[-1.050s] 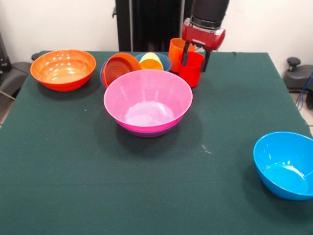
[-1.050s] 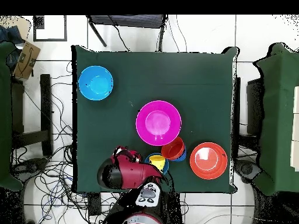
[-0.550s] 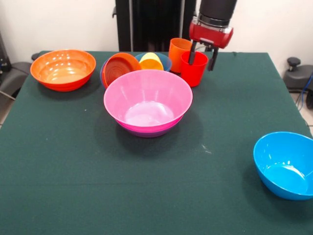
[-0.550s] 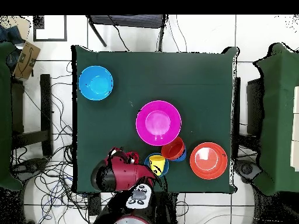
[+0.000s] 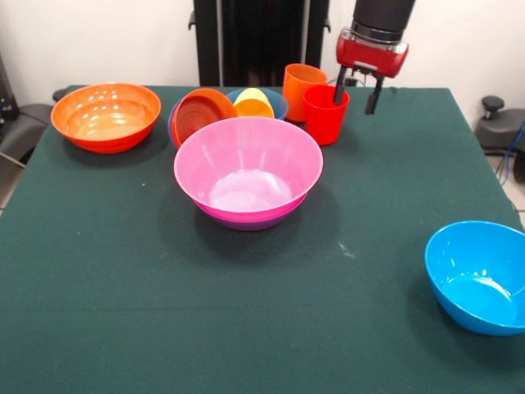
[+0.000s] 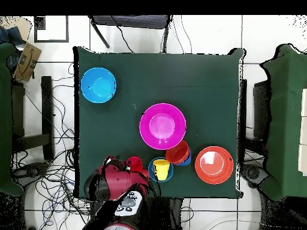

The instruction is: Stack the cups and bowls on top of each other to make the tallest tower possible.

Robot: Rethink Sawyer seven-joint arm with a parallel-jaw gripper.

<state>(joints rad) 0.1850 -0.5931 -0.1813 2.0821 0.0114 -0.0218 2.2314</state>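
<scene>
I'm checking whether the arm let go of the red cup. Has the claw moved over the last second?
Yes. In the front view the claw shifted right and slightly up, away from the orange cup, its left finger still in the red cup.

arm (image 5: 383, 15): black round segment above gripper | gripper (image 5: 358, 92): glossy red boxy housing, dark band at its top | fingers (image 5: 339, 85): two thin black prongs below housing | base: red-black, white panel
</scene>
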